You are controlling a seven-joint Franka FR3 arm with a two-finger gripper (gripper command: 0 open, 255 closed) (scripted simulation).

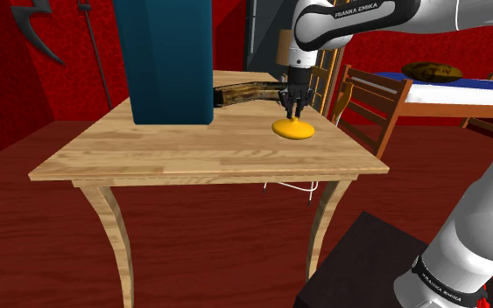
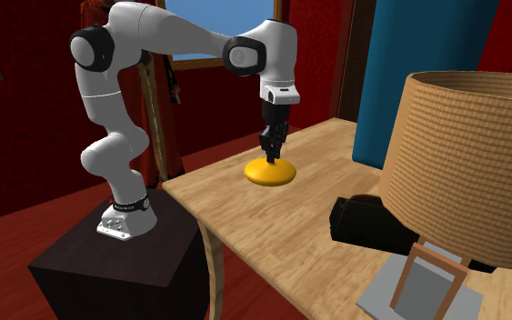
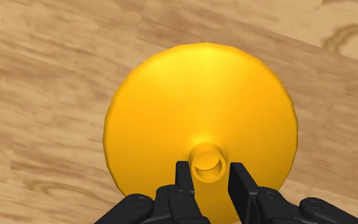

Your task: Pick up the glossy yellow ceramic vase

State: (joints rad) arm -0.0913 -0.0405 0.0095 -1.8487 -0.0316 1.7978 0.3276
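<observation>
A squat, glossy yellow vase (image 1: 293, 130) with a wide flat body and a short narrow neck rests on the wooden table (image 1: 174, 153), near the edge closest to the arm. My black gripper (image 1: 290, 112) comes straight down onto its top. In the wrist view the gripper (image 3: 208, 181) has its two fingers open on either side of the vase (image 3: 203, 95) neck, not yet clasping it. From the second exterior view the vase (image 2: 270, 173) still sits flat on the table (image 2: 272, 227) beneath the gripper (image 2: 271, 156).
A tall dark blue box (image 1: 165, 61) and a brown log-like object (image 1: 244, 92) stand behind the vase. A wooden chair (image 1: 367, 105) and a bed (image 1: 463, 87) lie beyond the table. A woven shade (image 2: 467, 168), a black object (image 2: 367, 223) and a picture frame (image 2: 426, 277) crowd the table's other end.
</observation>
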